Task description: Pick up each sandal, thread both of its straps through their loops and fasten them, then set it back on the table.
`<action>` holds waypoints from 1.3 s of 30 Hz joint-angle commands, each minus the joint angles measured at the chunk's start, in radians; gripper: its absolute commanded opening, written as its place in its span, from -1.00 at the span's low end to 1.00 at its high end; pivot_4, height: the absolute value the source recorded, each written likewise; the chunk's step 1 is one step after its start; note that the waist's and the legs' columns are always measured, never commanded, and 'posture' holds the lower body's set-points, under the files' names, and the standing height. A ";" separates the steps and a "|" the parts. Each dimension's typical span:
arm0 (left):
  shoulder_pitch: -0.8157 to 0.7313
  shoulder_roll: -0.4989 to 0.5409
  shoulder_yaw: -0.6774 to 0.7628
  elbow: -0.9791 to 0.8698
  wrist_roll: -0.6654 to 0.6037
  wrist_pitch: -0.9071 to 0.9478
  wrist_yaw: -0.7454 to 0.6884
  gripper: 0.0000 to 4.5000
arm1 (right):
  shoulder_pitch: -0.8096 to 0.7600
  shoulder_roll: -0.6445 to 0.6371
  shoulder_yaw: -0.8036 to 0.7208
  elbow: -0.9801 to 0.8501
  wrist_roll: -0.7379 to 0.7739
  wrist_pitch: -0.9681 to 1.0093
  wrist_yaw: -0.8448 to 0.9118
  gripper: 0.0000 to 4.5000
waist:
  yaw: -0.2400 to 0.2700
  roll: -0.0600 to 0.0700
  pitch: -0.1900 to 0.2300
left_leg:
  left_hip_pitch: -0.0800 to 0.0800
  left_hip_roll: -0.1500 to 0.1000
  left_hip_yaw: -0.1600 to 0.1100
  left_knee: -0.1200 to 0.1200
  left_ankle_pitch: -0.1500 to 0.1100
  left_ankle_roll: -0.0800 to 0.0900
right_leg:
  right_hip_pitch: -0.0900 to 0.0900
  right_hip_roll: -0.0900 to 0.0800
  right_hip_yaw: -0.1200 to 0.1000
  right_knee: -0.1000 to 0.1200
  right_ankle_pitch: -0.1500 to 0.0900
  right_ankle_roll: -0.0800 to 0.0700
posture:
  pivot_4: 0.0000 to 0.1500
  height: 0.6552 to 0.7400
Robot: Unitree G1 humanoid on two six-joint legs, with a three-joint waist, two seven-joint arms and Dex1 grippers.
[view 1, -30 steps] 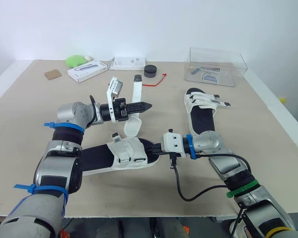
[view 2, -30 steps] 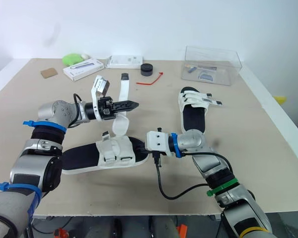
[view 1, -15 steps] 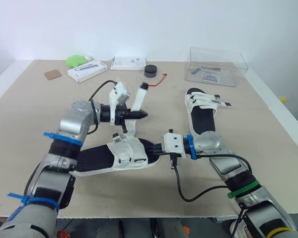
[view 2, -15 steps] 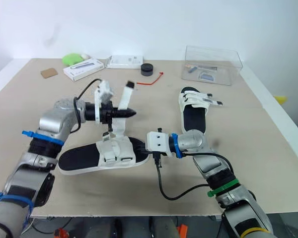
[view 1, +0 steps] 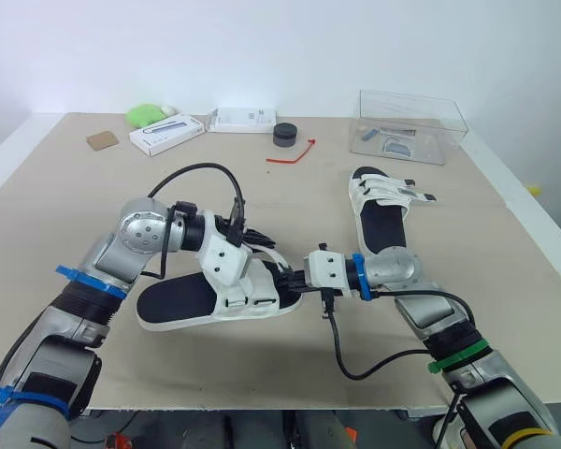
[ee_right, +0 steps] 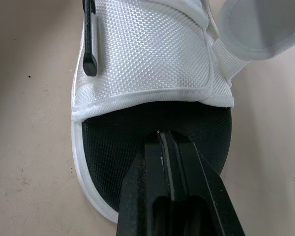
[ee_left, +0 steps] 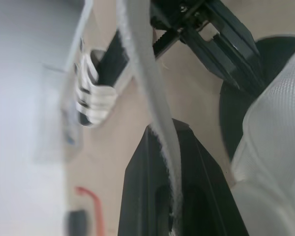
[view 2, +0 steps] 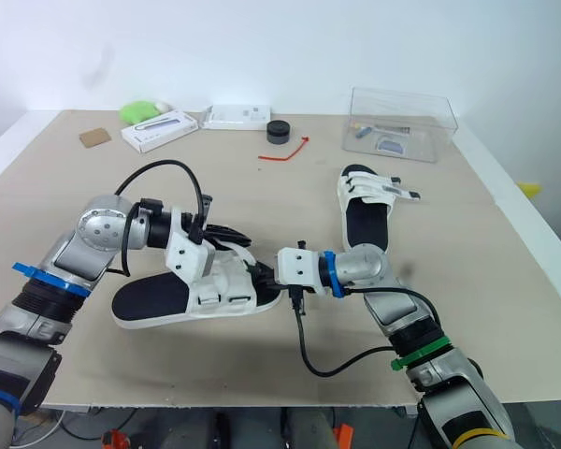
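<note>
Left end effector (view 1: 260, 251) hangs low over the near sandal (view 1: 182, 301), just above its white upper, and points across at the right end effector (view 1: 290, 278). The right one lies level with the worktop (view 1: 65, 206) and meets this sandal at its toe end. The near sandal lies flat on the matte beige worktop, heel towards the robot's left. It is a long oval with a black footbed ringed by a white sole. The far sandal (view 1: 381, 224), of the same make, lies well apart on the robot's right, near a clear box (view 1: 409, 126) of stiff plastic.

From the left wrist, the two black fingers (ee_left: 137, 196) are pressed on the strap (ee_left: 160, 123), a thin white band seen edge-on with a fuzzy rim. It rises from between the fingers and runs away past their tips. Just beside them bulges the near sandal's upper, a white woven mesh. The angular black fingers of the right end effector sit beyond it, against the dark footbed. The far sandal is a blur farther off.

From the right wrist, the right end effector (ee_right: 163, 140) has its smooth black fingers (ee_right: 147, 196) pressed together with nothing between them. The tip lies over the finely pebbled black footbed at the rounded toe. Just past the tip starts the white upper, a tight honeycomb weave with a smooth piped edge. A slim black bar (ee_right: 90, 44) lies along one side of the upper.
</note>
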 commanded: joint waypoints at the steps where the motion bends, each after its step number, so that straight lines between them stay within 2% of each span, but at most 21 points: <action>1: -0.072 0.013 0.031 0.065 0.091 -0.252 0.128 -0.98 | 0.008 -0.003 0.034 0.045 -0.049 0.009 0.014 -1.00 | 0.000 0.000 0.000 | 0.000 0.000 0.000 0.000 0.000 0.000 | 0.000 0.000 0.000 0.000 0.000 0.000 | 1.00 1.00; 7: -0.089 0.038 -0.011 0.132 0.120 -0.327 0.172 -0.98 | 0.000 -0.001 0.035 0.060 -0.050 -0.002 0.017 -1.00 | -0.002 0.000 0.000 | 0.001 0.001 0.002 0.000 0.000 0.000 | 0.000 0.001 0.000 0.000 0.000 0.000 | 1.00 1.00; 8: -0.088 0.041 -0.017 0.133 0.110 -0.327 0.172 -0.88 | -0.001 -0.001 0.035 0.061 -0.050 -0.003 0.017 -1.00 | -0.002 0.000 0.000 | 0.001 0.001 0.002 0.000 0.000 0.000 | 0.000 0.001 0.000 0.000 0.000 0.000 | 1.00 1.00; 11: -0.088 0.048 -0.033 0.120 0.075 -0.315 0.162 -0.44 | 0.000 -0.003 0.035 0.061 -0.051 -0.005 0.018 -1.00 | -0.002 0.000 0.000 | 0.001 0.002 0.002 0.000 0.000 0.000 | 0.000 0.001 0.000 0.000 0.000 0.000 | 1.00 1.00; 17: -0.075 0.079 -0.072 0.056 -0.016 -0.238 0.102 0.79 | -0.002 -0.005 0.032 0.067 -0.052 -0.009 0.019 -1.00 | -0.002 0.000 0.000 | 0.001 0.002 0.003 0.000 0.000 0.000 | 0.000 0.001 0.000 0.000 0.000 0.001 | 1.00 1.00; 20: -0.047 0.114 -0.081 -0.009 -0.095 -0.145 0.039 0.79 | -0.004 -0.002 0.032 0.071 -0.053 -0.009 0.020 -1.00 | -0.003 0.000 0.000 | 0.001 0.002 0.003 0.000 0.000 0.000 | 0.000 0.001 0.000 0.000 0.000 0.001 | 1.00 1.00; 24: 0.029 0.184 -0.063 -0.140 -0.238 0.083 -0.070 0.79 | -0.001 -0.001 0.033 0.069 -0.053 -0.009 0.020 -1.00 | -0.003 0.000 0.000 | 0.002 0.002 0.003 0.000 0.000 0.000 | 0.000 0.002 0.000 0.000 -0.001 0.001 | 1.00 1.00; 28: 0.143 0.307 -0.031 -0.329 -0.410 0.466 -0.196 0.79 | 0.000 0.000 0.036 0.074 -0.053 -0.017 0.027 -1.00 | -0.003 0.000 0.000 | 0.002 0.004 0.003 0.000 0.000 0.000 | -0.001 0.004 0.001 0.001 -0.002 0.002 | 1.00 1.00; 31: 0.196 0.369 0.007 -0.440 -0.538 0.749 -0.235 0.79 | -0.006 0.007 0.040 0.083 -0.054 -0.023 0.031 -1.00 | -0.002 0.000 0.000 | 0.002 0.004 0.002 0.000 0.000 0.000 | 0.000 0.004 0.000 0.001 -0.003 0.002 | 1.00 1.00; 37: 0.182 0.455 0.169 -0.556 -0.979 1.415 -0.203 0.79 | -0.013 0.012 0.044 0.093 -0.055 -0.033 0.037 -1.00 | -0.002 0.000 0.000 | 0.002 0.005 0.001 0.000 0.000 0.000 | -0.001 0.007 -0.001 0.001 -0.003 0.002 | 1.00 1.00; 39: 0.142 0.468 0.245 -0.555 -1.201 1.643 -0.166 0.79 | -0.013 0.012 0.045 0.096 -0.056 -0.036 0.039 -1.00 | -0.002 0.000 0.000 | 0.002 0.005 0.000 0.000 0.000 0.000 | -0.001 0.007 -0.001 0.001 -0.004 0.001 | 1.00 1.00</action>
